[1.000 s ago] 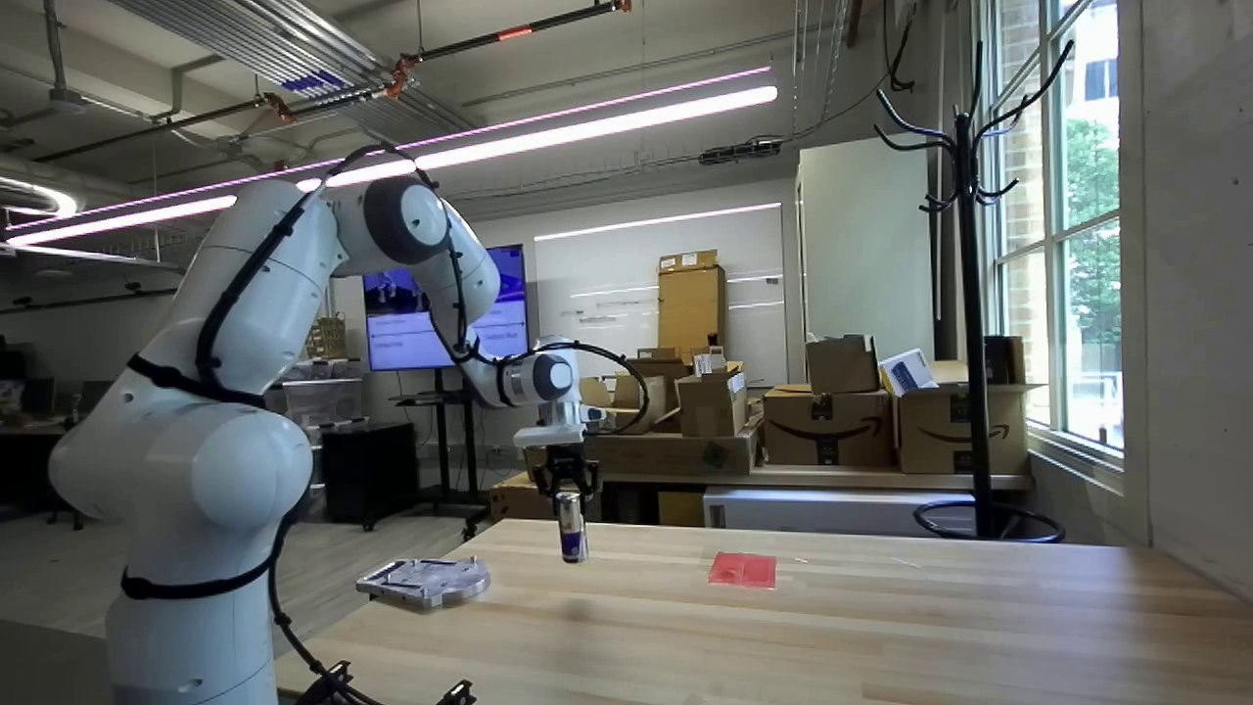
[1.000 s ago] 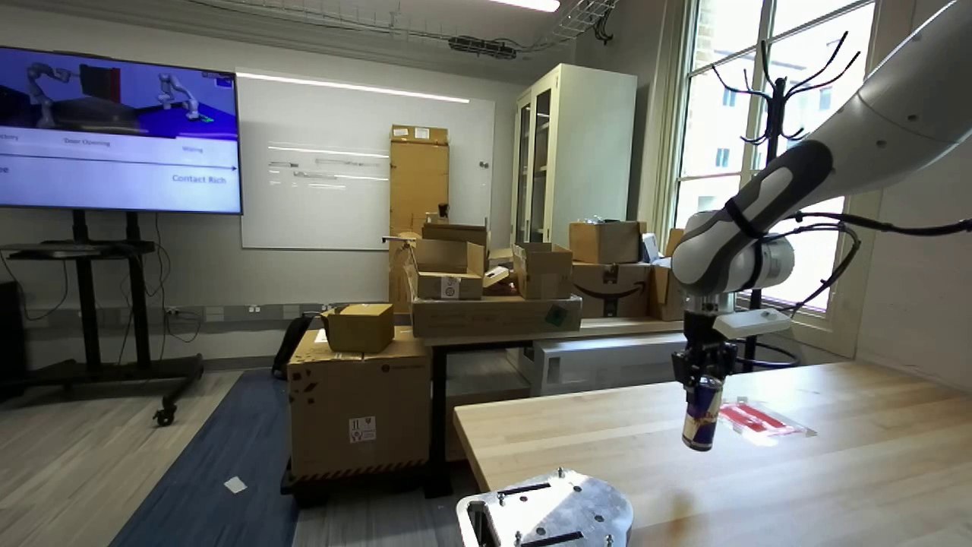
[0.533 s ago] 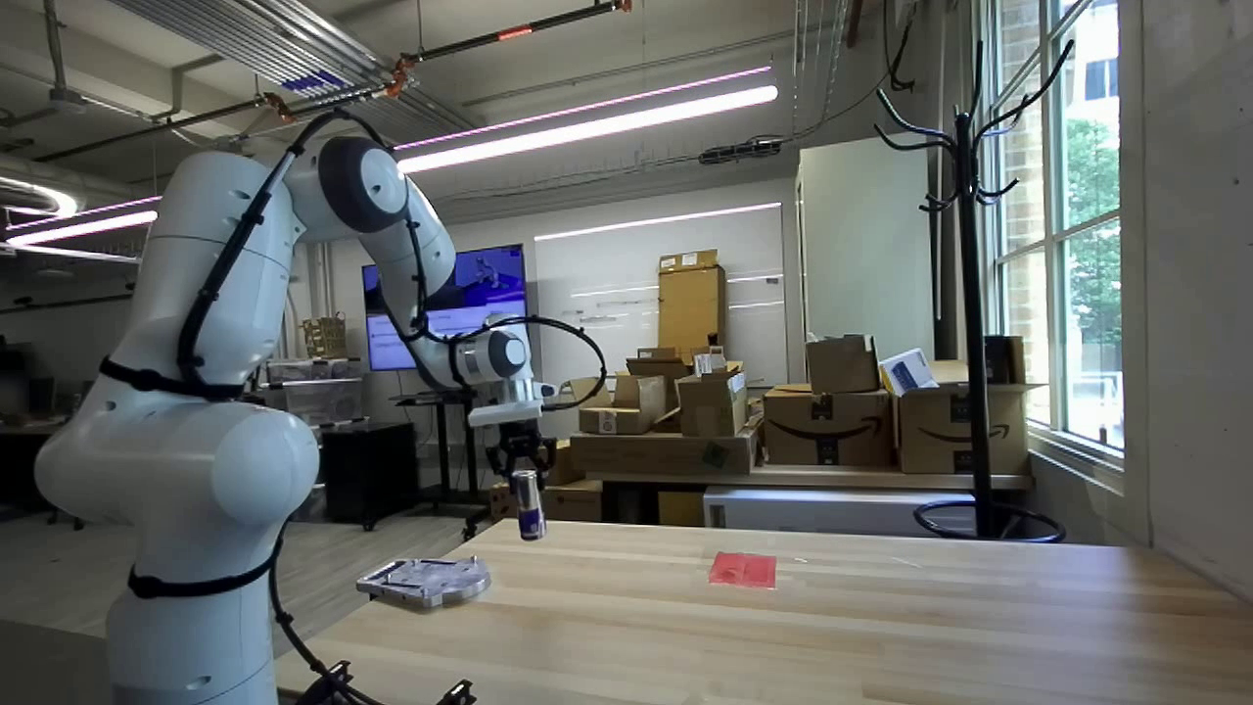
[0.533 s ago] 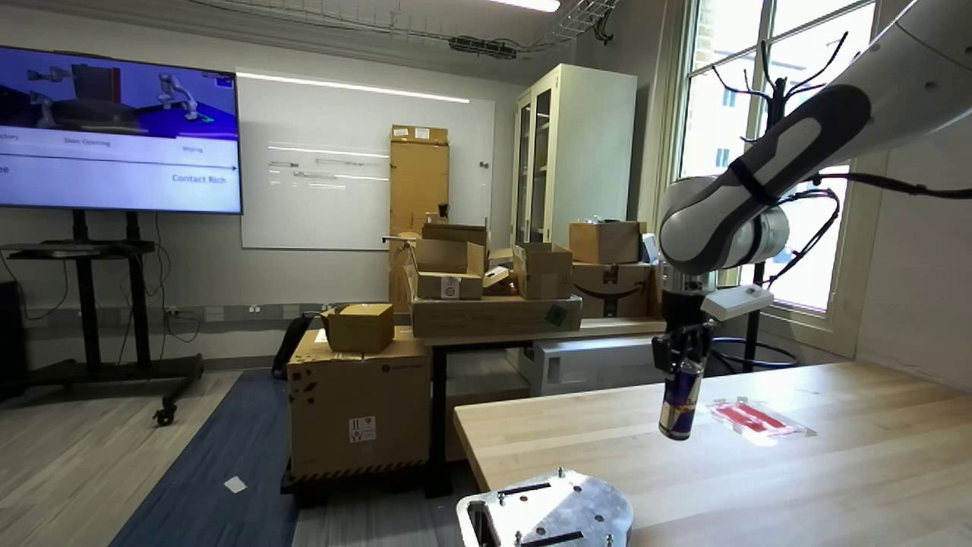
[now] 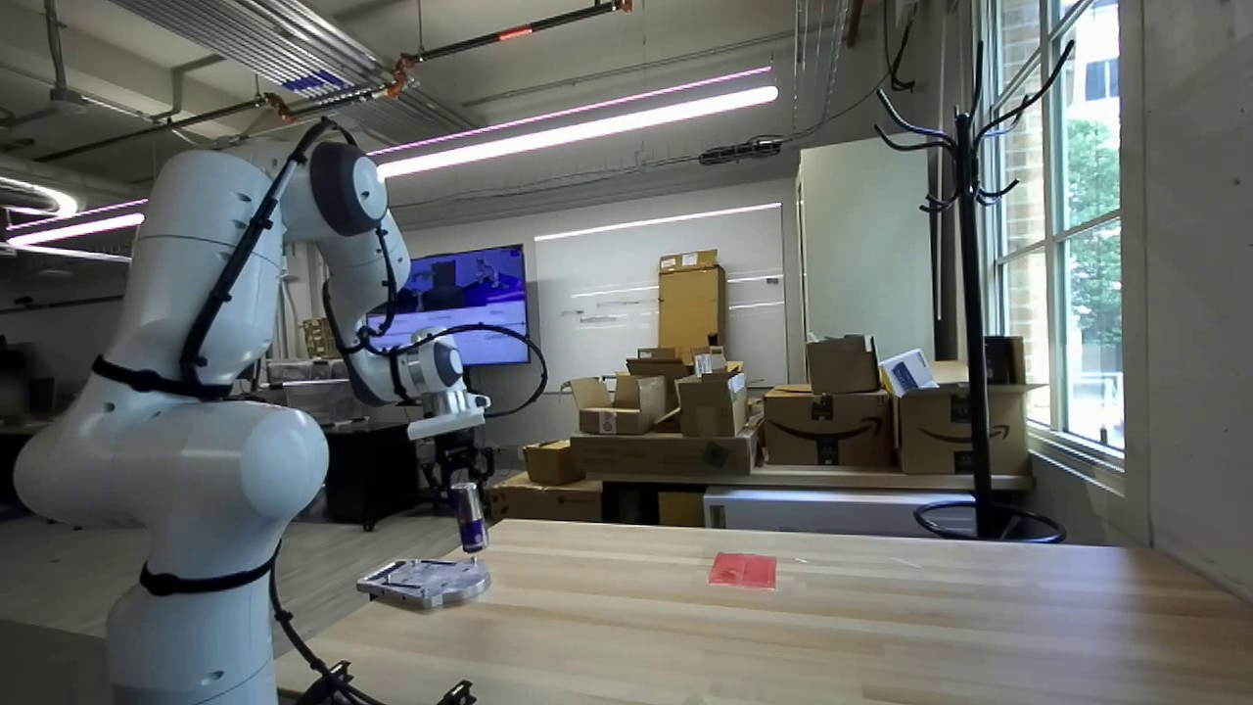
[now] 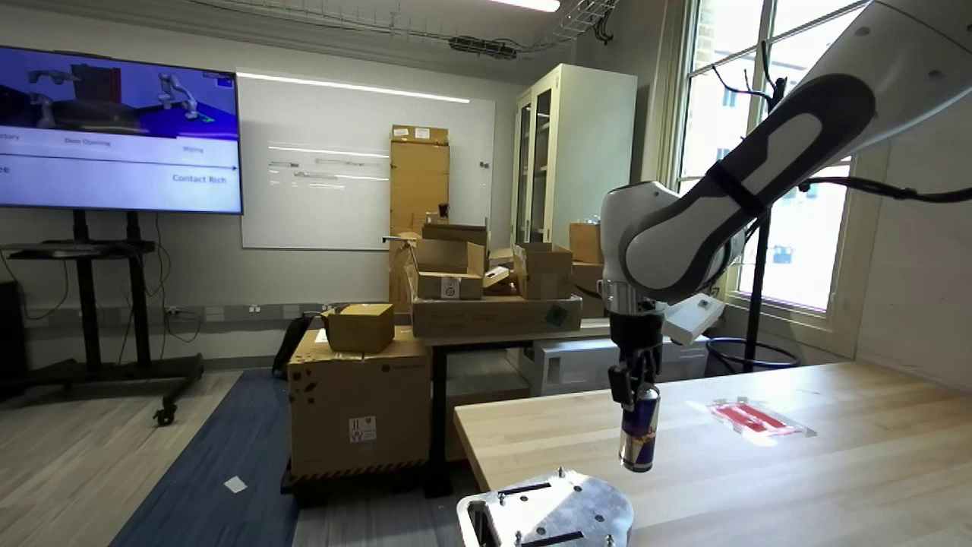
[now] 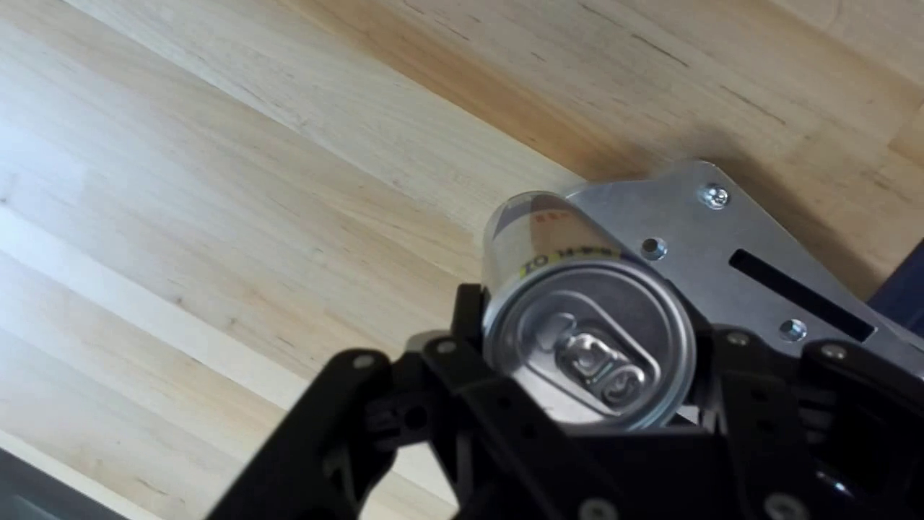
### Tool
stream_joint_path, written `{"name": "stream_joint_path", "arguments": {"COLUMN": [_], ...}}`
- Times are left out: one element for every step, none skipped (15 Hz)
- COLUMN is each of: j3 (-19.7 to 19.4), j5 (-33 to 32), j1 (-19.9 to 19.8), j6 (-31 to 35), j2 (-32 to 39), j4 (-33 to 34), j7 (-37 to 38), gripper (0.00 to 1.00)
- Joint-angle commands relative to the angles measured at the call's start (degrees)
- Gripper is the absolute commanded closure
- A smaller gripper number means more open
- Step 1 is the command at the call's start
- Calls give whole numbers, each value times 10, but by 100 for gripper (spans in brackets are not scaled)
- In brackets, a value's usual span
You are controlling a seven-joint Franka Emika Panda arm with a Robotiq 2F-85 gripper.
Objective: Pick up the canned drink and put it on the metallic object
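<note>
The canned drink (image 5: pixel 470 519) is slim, dark purple and silver. It also shows in an exterior view (image 6: pixel 639 434) and, from above with its silver lid, in the wrist view (image 7: pixel 592 354). My gripper (image 5: pixel 460 480) is shut on the can's upper part and holds it in the air, slightly tilted. The gripper's fingers (image 7: pixel 585 332) press on both sides of the can. The metallic object (image 5: pixel 424 585) lies flat at the table's edge. In an exterior view the metallic object (image 6: pixel 550 505) is left of and below the can. In the wrist view the can partly covers the metal plate (image 7: pixel 693 224).
A flat red item (image 5: pixel 742 570) lies on the wooden table (image 5: pixel 881 627), away from the can; it also shows in an exterior view (image 6: pixel 755 418). Small screws (image 7: pixel 715 196) stand up from the metal plate. Cardboard boxes (image 5: pixel 827 423) stand behind the table.
The arm has carried the can leftward in both exterior views, towards the metallic object. The can also sits higher and more tilted in an exterior view. The metallic object has not moved.
</note>
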Motion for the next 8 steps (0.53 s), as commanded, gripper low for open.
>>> {"name": "stream_joint_path", "arguments": {"j3": [11,14,16,16,17,17,16,16], "j5": [-27,-24,-21,-26,-24,-23,-25,-24], "j1": [15,17,20,24,25,28,31,34], "j6": [-9,-10,-13,-12,-13,-14,-15,-16], "j2": [13,18,27,36,46,56,67,78], "j4": [20,24,32,38,47,55,66,76], "j7": [22,19,16,21,19,18,20,21], "gripper": [67,67,67,67,67,67,67,67]}}
